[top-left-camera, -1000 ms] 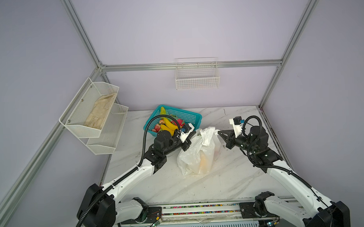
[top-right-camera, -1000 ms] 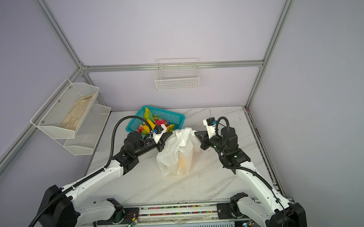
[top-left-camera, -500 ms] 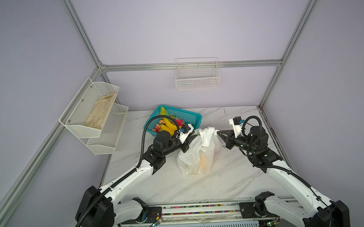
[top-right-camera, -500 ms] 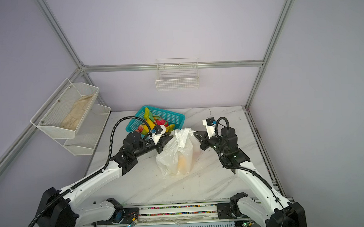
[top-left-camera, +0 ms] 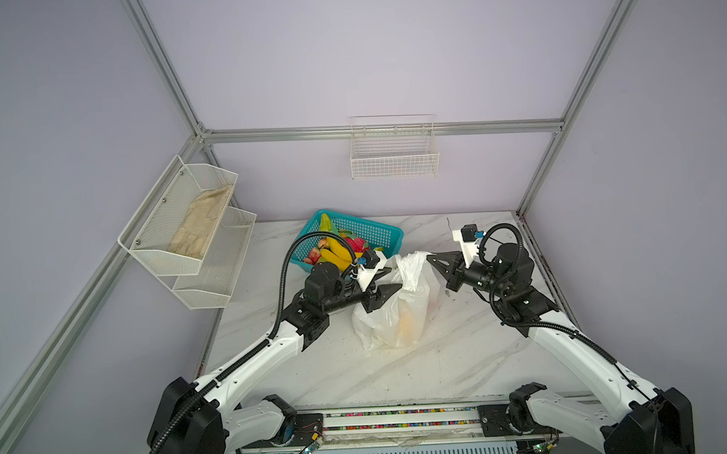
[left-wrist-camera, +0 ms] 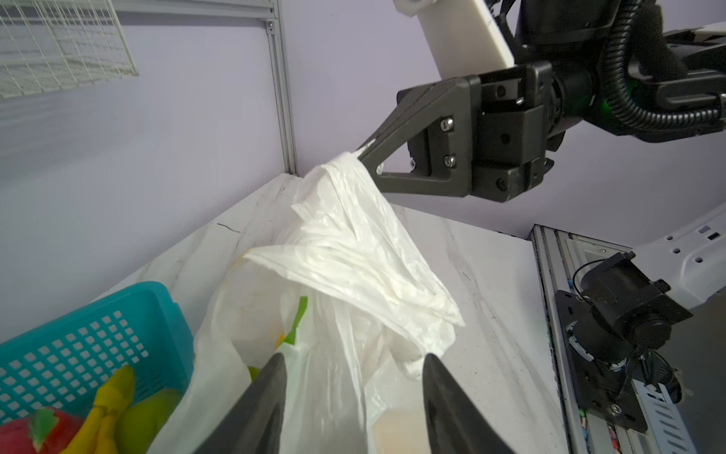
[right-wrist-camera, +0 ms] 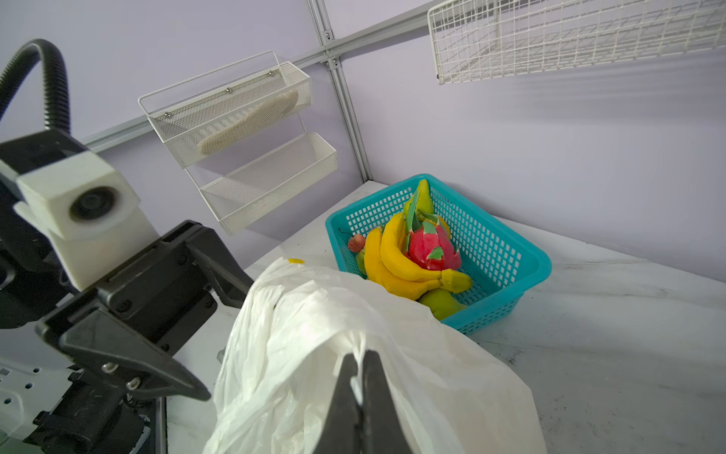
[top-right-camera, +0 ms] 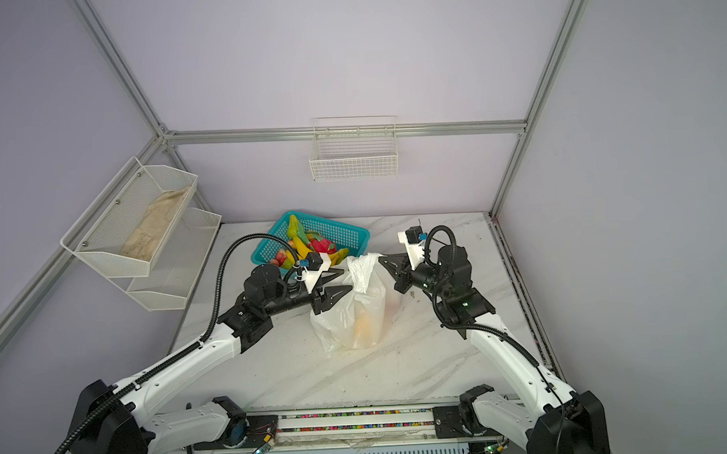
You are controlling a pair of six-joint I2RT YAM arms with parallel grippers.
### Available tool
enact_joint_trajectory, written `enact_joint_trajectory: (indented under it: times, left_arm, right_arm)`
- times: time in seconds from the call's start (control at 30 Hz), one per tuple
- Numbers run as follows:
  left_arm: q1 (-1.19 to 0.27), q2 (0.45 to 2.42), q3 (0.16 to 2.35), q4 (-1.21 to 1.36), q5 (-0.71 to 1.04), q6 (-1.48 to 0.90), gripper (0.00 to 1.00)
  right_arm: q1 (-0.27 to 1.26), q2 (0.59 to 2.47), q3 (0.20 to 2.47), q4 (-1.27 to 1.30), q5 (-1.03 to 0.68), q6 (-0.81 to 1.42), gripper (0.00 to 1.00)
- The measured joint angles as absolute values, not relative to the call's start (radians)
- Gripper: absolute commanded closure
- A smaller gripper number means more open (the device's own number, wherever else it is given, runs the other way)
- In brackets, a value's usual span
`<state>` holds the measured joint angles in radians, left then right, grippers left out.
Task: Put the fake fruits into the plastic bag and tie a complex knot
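The plastic bag stands mid-table with an orange shape showing through its white wall. My right gripper is shut on a bunched handle at the bag's top and holds it up. My left gripper is open at the bag's left side, with loose white plastic lying between its fingers, ungripped. The other fake fruits, bananas, a dragon fruit and green pears, lie in the teal basket behind the left gripper. A knot is not in view.
A two-tier white mesh shelf holding a beige cloth hangs on the left wall. A white wire basket hangs on the back wall. The arm rail runs along the table's front edge.
My left gripper has gone from shut to open, letting go of the bag's handle, which now droops loose. The right gripper stays shut on its handle but has moved a little up and to the left.
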<state>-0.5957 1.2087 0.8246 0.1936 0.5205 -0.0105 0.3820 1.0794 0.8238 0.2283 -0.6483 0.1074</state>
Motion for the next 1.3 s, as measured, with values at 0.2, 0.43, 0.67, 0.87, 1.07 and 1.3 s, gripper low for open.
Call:
enact_joint_trajectory:
  times: [0.2,0.43,0.67,0.87,1.07,1.3]
  left_arm:
    - [-0.595,1.278,0.849,0.175,0.543,-0.042,0.37]
    - [-0.559,1.260,0.858,0.157,0.572,-0.058,0.25]
    - [-0.508,1.274,0.897,0.172,0.703,-0.158,0.14]
    - [-0.499,1.292,0.925,0.198,0.804,-0.253,0.10]
    - [-0.470,1.280,0.925,0.204,0.854,-0.284,0.08]
    - [-0.454,1.302,0.945,0.254,0.873,-0.384,0.15]
  right_arm:
    - [0.392,1.091,0.828,0.244,-0.653,0.105,1.00]
    - [0.394,1.101,0.844,0.240,-0.651,0.080,1.00]
    - [0.394,1.101,0.849,0.238,-0.647,0.065,1.00]
    - [0.394,1.101,0.849,0.228,-0.644,0.054,1.00]
    - [0.394,1.101,0.849,0.220,-0.643,0.043,1.00]
    - [0.394,1.101,0.849,0.220,-0.644,0.040,1.00]
